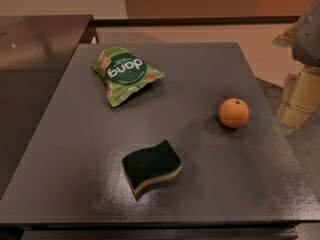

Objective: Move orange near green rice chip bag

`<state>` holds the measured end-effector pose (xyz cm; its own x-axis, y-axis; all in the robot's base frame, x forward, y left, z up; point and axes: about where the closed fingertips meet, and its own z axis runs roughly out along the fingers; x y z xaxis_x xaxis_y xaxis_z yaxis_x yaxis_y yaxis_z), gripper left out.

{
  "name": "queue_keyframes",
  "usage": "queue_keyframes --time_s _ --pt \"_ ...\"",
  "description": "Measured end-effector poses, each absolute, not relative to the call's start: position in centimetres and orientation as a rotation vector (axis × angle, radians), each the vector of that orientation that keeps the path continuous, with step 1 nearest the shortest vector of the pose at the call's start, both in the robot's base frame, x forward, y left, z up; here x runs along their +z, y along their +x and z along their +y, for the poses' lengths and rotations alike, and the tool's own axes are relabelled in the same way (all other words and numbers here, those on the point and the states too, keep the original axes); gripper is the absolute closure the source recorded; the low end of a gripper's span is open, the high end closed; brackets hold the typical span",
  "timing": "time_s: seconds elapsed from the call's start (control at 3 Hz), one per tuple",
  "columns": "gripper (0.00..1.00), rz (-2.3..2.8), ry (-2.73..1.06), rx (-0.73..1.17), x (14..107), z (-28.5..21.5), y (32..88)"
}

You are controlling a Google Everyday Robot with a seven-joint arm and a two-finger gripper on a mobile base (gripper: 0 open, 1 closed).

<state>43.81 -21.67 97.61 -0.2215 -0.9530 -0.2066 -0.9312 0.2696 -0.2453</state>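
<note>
At the far right edge, just past the side of the counter: the end effector, pale cream and blocky, below a grey rounded arm part. Partly cut off by the edge. Spread apart. Not touching anything on the counter.

Closest to it, the small round orange fruit, with a dark dimple near its top. Sitting on the right side of the flat dark grey counter, near the end effector but apart from it.

Further left and closer to the front, a wavy sponge, dark green on top and cream underneath. Lying flat, well apart from the orange fruit.

At the back left of the counter, the crinkled light-green rice chip bag, with a dark green oval and white "dang" letters seen upside down. Lying flat, well apart from the orange fruit, with bare counter between the two. Also apart from the sponge in front of it.

Past the left edge, another dark shiny surface. Behind it all, a tan floor.
</note>
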Motion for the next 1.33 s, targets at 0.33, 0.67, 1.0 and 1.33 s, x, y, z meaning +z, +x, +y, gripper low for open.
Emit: queue_keyframes --time_s 0.33,0.67,1.0,1.33 --pt "0.0 2.232 -1.725 -0.098 97.6 -21.7 43.8" --pt "0.0 2.222 -1.716 -0.081 97.2 -21.2 44.4" --pt "0.0 2.213 -1.691 -0.031 95.8 -20.6 45.2" --pt "0.0 2.203 -1.692 0.045 93.4 -19.2 45.9"
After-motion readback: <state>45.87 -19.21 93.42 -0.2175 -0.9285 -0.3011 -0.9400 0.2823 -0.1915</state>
